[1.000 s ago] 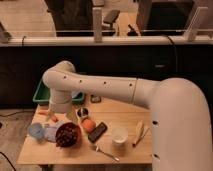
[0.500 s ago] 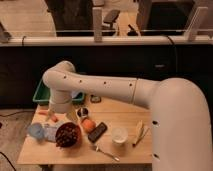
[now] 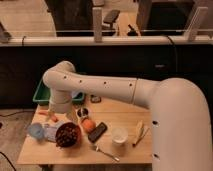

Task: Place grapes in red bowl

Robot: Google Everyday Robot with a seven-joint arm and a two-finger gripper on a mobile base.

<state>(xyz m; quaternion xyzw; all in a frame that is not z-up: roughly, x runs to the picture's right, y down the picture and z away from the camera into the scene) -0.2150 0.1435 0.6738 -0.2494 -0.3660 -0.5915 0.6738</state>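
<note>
The red bowl (image 3: 75, 141) stands on the left part of the wooden table (image 3: 125, 155). The grapes (image 3: 66, 133), a dark maroon bumpy cluster, fill the inside of the bowl. My white arm reaches from the right across to the left and bends down over the table's left end. The gripper (image 3: 60, 118) is at the lower end of the arm, just above and behind the bowl, mostly hidden by the wrist.
An orange fruit (image 3: 88, 125) and a small dark metal cup (image 3: 82, 112) sit right of the bowl. A pale blue cup (image 3: 35, 131) is at its left. A black flat object (image 3: 97, 131), white cup (image 3: 119, 135), banana (image 3: 139, 132), fork (image 3: 105, 152) and green bin (image 3: 42, 93) are nearby.
</note>
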